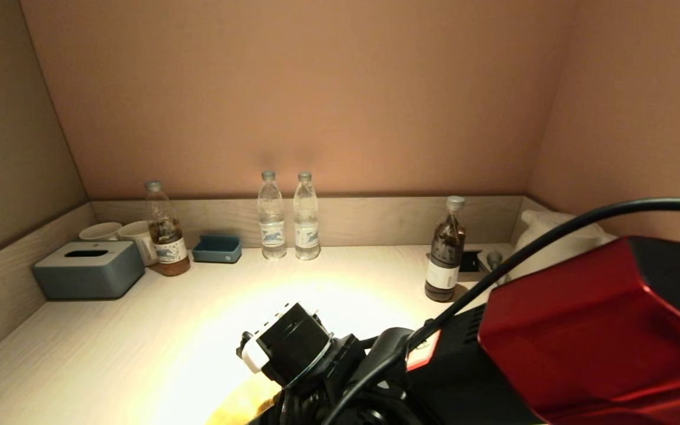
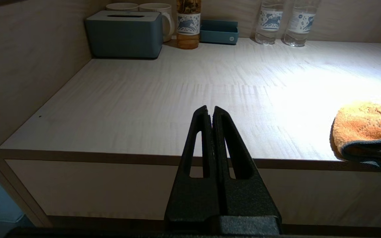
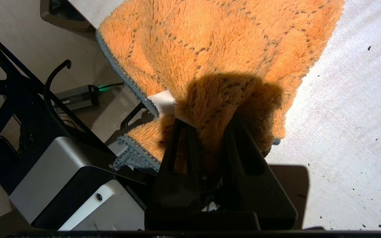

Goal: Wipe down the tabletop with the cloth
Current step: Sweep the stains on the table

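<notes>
Cloth point(image 3: 217, 49) draped over tabletop point(image 3: 342, 115) front edge, bunched fold pinched by right end effector point(image 3: 207, 132), left end effector point(image 2: 210, 112) closed, empty.

Cloth point(image 2: 364, 127) on tabletop point(image 1: 139, 342), overhanging front edge. Tissue box point(image 1: 88, 270) at back-left corner; two water bottles point(image 1: 288, 216) mid back edge.

Right arm point(image 1: 594, 330): glossy red shell over black body, thick black cable point(image 1: 552, 236) arching above it. Wrist block point(image 1: 293, 345) boxy, matte black, white end cap, small red-and-white sticker point(image 1: 422, 351) nearby.

Left gripper point(image 2: 210, 114): two tapered black fingers, textured matte plastic, each with long slot cut-out, joined to squared black base.

Right gripper point(image 3: 210, 132): same black slotted fingers. Robot base housing point(image 3: 61, 185) beside it: grey and white panels, one dark screw.
</notes>
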Motion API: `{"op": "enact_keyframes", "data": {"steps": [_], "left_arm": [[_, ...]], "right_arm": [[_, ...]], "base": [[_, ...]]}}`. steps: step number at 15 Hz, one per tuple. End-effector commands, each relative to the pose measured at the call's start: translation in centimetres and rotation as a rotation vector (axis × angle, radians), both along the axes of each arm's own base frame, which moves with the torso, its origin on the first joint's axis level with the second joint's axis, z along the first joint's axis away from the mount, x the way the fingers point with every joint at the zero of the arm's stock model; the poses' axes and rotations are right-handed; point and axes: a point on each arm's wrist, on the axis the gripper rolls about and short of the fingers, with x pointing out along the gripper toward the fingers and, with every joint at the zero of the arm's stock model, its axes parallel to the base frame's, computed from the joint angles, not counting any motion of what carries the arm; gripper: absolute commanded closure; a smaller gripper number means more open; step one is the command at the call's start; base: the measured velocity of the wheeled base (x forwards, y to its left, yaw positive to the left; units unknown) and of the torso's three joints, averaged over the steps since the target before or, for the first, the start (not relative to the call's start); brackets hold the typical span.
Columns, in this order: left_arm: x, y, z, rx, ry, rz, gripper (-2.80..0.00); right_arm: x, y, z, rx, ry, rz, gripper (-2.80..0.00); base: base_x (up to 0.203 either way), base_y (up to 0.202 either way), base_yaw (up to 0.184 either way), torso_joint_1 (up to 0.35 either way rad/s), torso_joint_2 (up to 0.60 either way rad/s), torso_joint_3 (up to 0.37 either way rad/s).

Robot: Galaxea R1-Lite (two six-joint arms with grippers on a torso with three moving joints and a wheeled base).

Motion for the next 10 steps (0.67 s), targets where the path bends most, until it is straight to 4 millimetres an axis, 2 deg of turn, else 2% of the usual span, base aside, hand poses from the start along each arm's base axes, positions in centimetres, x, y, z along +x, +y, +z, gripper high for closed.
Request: {"op": "enact_keyframes", "data": {"steps": [1, 4, 5, 7, 9, 10], "left_arm": [[0.0, 0.0, 0.0, -0.001, 0.001, 0.001, 0.00], [0.0, 0.0, 0.0, -0.001, 0.001, 0.001, 0.00], [0.0, 0.0, 0.0, -0.001, 0.001, 0.001, 0.00], [0.0, 0.0, 0.0, -0.001, 0.001, 0.001, 0.00], [0.0, 0.0, 0.0, -0.001, 0.001, 0.001, 0.00], [0.0, 0.0, 0.0, -0.001, 0.001, 0.001, 0.00]], "right_arm": [[0.2, 0.2, -0.7, -0.016, 0.013, -0.001, 0.00], [3.3, 1.3, -2.0, -0.058, 0.012, -0.059, 0.00], [3.9, 1.1, -2.2, -0.075, 0.016, -0.074, 0.00], [5.7, -1.7, -1.9, -0.085, 0.023, -0.157, 0.00], [6.2, -4.8, -1.2, -0.095, 0.032, -0.224, 0.00], [6.2, -5.0, -1.2, -0.095, 0.031, -0.227, 0.00]], "base": [[0.000, 0.000, 0.000, 0.000, 0.00, 0.000], [0.000, 0.000, 0.000, 0.000, 0.00, 0.000], [0.000, 0.000, 0.000, 0.000, 0.00, 0.000], [0.000, 0.000, 0.000, 0.000, 0.00, 0.000], [0.000, 0.000, 0.000, 0.000, 0.00, 0.000], [0.000, 0.000, 0.000, 0.000, 0.00, 0.000]]}}
